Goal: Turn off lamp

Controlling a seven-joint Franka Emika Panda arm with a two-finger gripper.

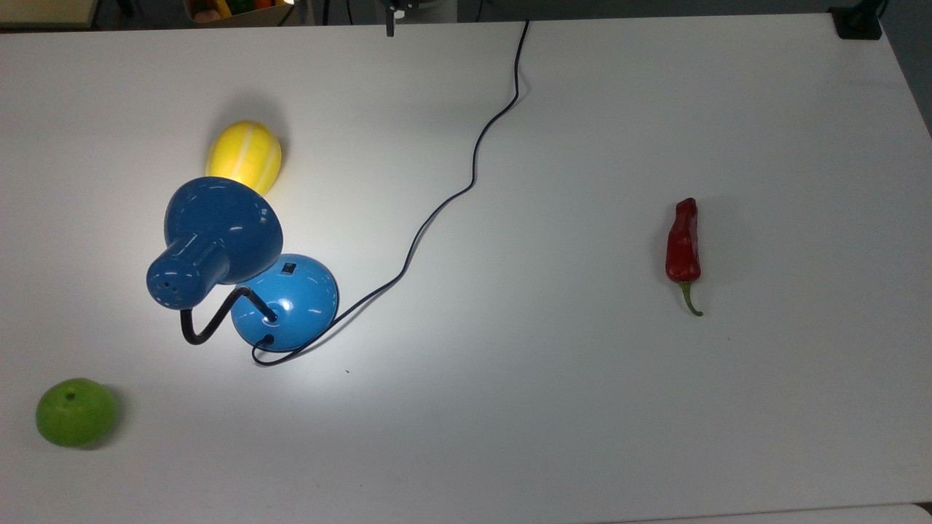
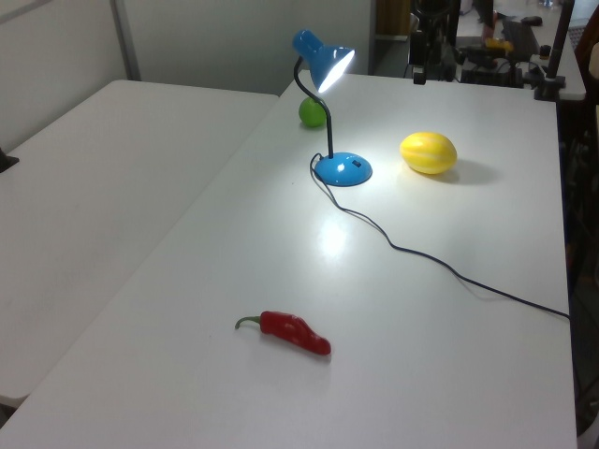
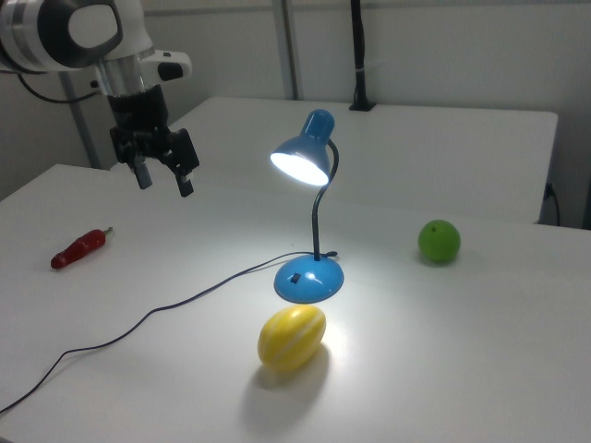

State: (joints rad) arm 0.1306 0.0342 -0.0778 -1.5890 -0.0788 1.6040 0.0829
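The blue lamp [image 1: 218, 225] stands at the top view's left, lit and casting a bright pool on the white table. Its bell shade [image 3: 303, 157] glows, held on a black gooseneck above the round blue base [image 3: 309, 279]. A small black switch [image 1: 289, 268] sits on the base's dome. A thin black cord [image 1: 437, 211] runs from the base to the table's far edge. My gripper [image 3: 164, 180] hangs open in the air at the right view's upper left, well apart from the lamp, holding nothing. One dark fingertip [image 1: 390, 25] pokes in at the top view's upper edge.
A yellow melon [image 1: 244, 156] lies right beside the lamp's shade. A green round fruit [image 1: 76, 412] sits near the top view's lower left corner. A red chili pepper [image 1: 683, 244] lies far to the top view's right. A second table [image 2: 112, 187] adjoins in the left view.
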